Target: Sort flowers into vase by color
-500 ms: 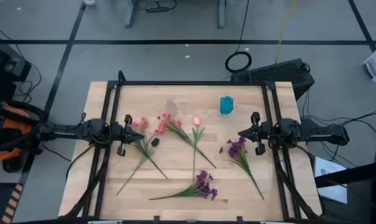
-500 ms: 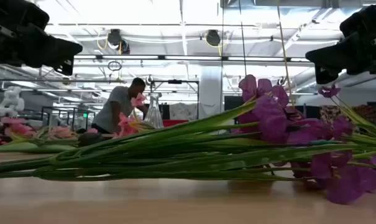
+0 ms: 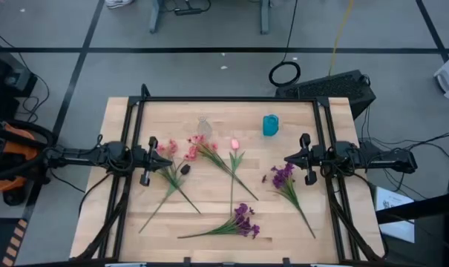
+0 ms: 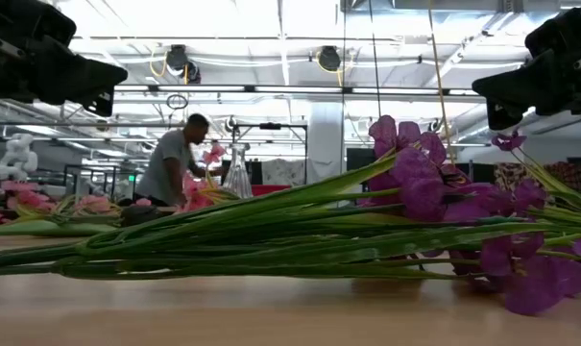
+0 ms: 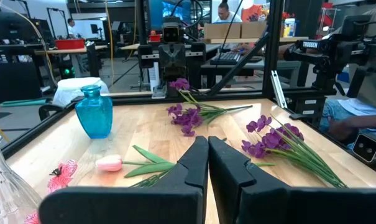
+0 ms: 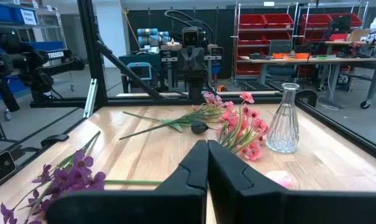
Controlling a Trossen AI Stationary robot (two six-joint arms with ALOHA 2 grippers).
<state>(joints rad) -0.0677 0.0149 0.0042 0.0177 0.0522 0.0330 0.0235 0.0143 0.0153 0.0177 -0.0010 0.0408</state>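
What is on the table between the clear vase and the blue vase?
In the high view, a pink tulip bud lies between the clear vase and the blue vase, slightly nearer the front.

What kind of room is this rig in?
Likely a robotics lab or workshop: red parts bins on shelving, other workbenches with equipment, and a person working at a bench behind the table.

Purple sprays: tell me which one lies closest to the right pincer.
The purple spray just beside the right pincer, blossoms toward it; the other purple spray lies nearer the table's front middle.
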